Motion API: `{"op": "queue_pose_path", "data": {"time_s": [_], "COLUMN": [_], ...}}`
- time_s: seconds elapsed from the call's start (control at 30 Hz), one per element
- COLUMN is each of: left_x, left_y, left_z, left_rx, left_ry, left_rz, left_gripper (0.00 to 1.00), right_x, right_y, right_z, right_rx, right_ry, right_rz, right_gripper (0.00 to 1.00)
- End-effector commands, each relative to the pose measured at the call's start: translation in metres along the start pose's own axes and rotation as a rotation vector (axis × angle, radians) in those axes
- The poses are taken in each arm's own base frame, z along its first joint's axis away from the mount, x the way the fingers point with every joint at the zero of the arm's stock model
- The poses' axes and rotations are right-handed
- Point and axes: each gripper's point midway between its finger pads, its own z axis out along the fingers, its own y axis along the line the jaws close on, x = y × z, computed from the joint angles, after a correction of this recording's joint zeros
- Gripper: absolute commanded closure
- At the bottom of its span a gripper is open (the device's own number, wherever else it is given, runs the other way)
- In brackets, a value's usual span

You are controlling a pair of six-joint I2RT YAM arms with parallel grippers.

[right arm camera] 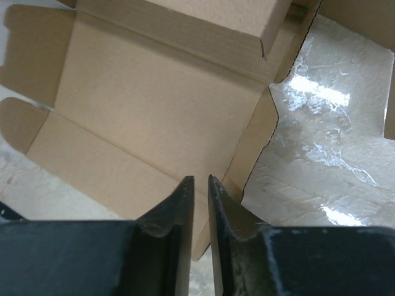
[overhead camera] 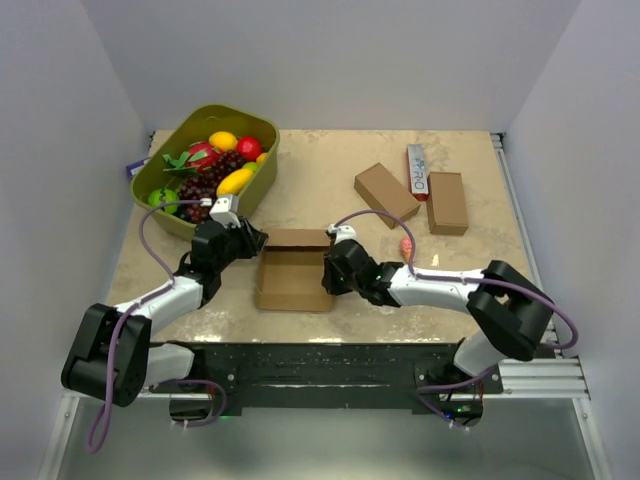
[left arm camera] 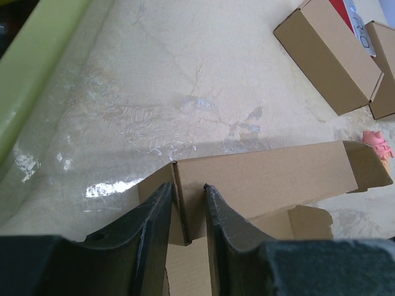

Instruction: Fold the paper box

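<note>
The paper box (overhead camera: 292, 278) lies opened up in the middle of the table, with its back wall standing and its flaps spread. My left gripper (overhead camera: 257, 240) is at the box's back left corner. In the left wrist view its fingers (left arm camera: 187, 185) straddle the upright corner edge of the box (left arm camera: 271, 176) and are shut on it. My right gripper (overhead camera: 329, 272) is at the box's right edge. In the right wrist view its fingers (right arm camera: 200, 179) are nearly together over the right side flap of the box (right arm camera: 142, 105), with the flap's edge running between them.
A green basket (overhead camera: 262, 128) of toy fruit stands at the back left; its rim shows in the left wrist view (left arm camera: 37, 68). Two plain brown boxes (overhead camera: 385, 193) (overhead camera: 447, 202), a white-and-red carton (overhead camera: 418, 168) and a small pink object (overhead camera: 406, 245) lie at the back right.
</note>
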Motion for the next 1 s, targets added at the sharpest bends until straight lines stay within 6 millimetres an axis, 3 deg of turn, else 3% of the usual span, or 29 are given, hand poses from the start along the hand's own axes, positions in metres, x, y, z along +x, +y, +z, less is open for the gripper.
{"op": "queue_pose_path", "data": {"time_s": [0.0, 0.17, 0.27, 0.47, 0.53, 0.57, 0.67, 0.77, 0.83, 0.97], "left_x": [-0.003, -0.003, -0.004, -0.005, -0.004, -0.005, -0.006, -0.006, -0.007, -0.007], "left_y": [0.001, 0.001, 0.0, 0.0, 0.001, 0.001, 0.0, 0.0, 0.0, 0.0], "left_z": [0.001, 0.0, 0.0, -0.001, -0.001, -0.001, -0.001, -0.001, -0.001, -0.001], "left_rx": [-0.007, -0.008, -0.007, -0.006, -0.01, -0.01, -0.01, -0.01, -0.01, -0.01], "left_ry": [0.007, 0.005, 0.003, 0.001, 0.003, -0.001, -0.001, -0.001, -0.002, -0.002], "left_rz": [0.028, 0.03, 0.032, 0.034, 0.033, 0.034, 0.034, 0.034, 0.036, 0.034], "left_gripper": [0.68, 0.68, 0.68, 0.68, 0.68, 0.68, 0.68, 0.68, 0.68, 0.68], "right_x": [0.008, 0.036, 0.049, 0.051, 0.043, 0.037, 0.003, -0.034, -0.056, -0.074], "right_y": [-0.023, -0.054, -0.061, -0.059, -0.053, -0.049, -0.029, -0.018, -0.017, -0.034], "right_z": [0.007, 0.016, 0.028, 0.037, 0.03, 0.027, 0.001, -0.032, -0.048, -0.063], "right_rx": [0.136, 0.253, 0.283, 0.286, 0.27, 0.258, 0.2, 0.175, 0.166, 0.224], "right_ry": [0.031, 0.08, 0.118, 0.137, 0.129, 0.12, 0.058, -0.02, -0.07, -0.109], "right_rz": [0.018, 0.028, 0.015, 0.004, 0.005, 0.003, 0.003, 0.002, 0.014, 0.003], "right_gripper": [0.86, 0.86, 0.86, 0.86, 0.85, 0.78, 0.6, 0.48, 0.45, 0.44]}}
